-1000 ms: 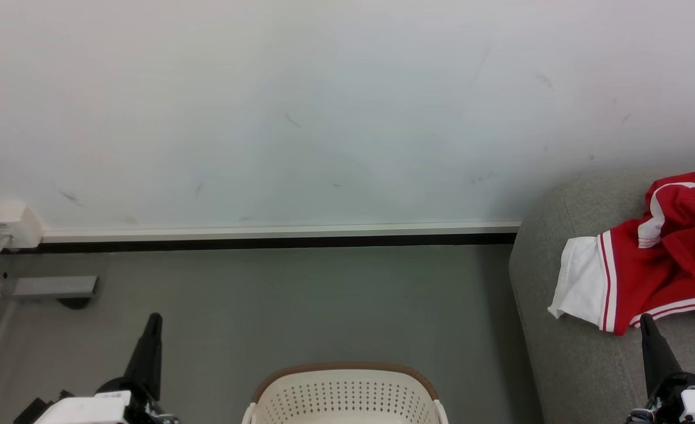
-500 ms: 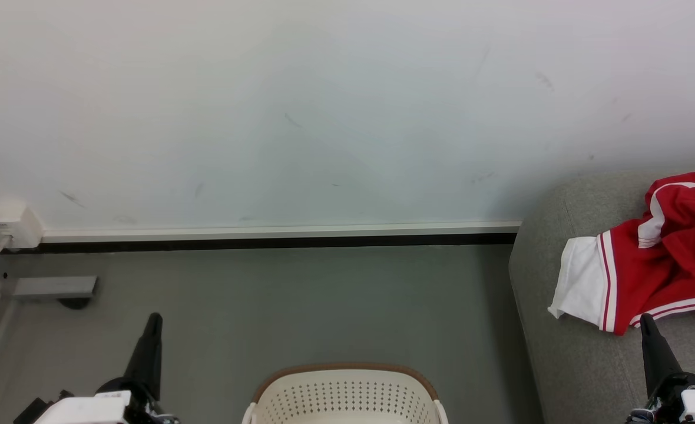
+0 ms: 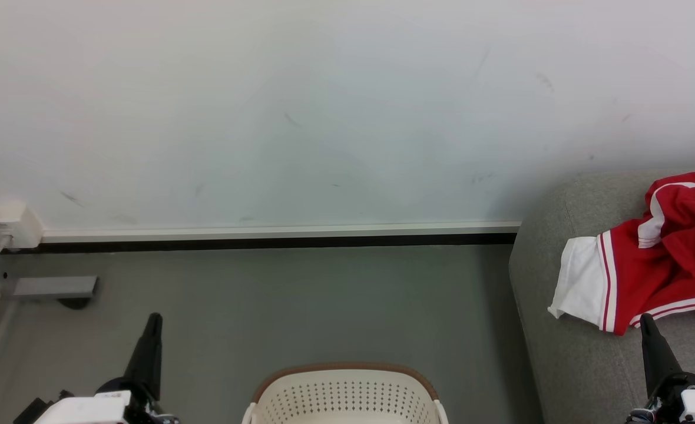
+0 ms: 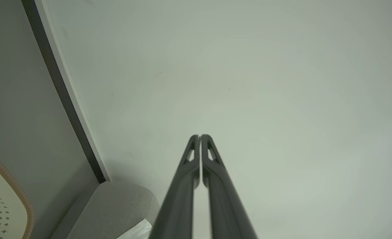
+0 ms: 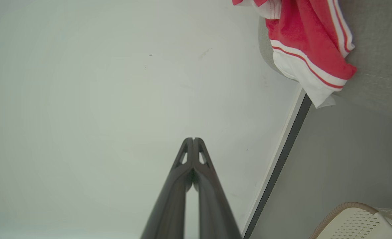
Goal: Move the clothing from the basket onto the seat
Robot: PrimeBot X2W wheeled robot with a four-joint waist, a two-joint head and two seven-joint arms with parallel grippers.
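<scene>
We read no text, brand or number — the small marking on the white wall box point(image 3: 7, 224) is too tiny.

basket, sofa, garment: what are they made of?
Basket: looks like moulded cream plastic, matte, punched holes, brown woven-look rim. Sofa: light grey fabric upholstery, visible weave texture. Garment: soft red cloth, possibly knit; it crumples into folds.

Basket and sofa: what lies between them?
A bare strip of grey floor separates the basket from the sofa, as the head view shows.
</scene>
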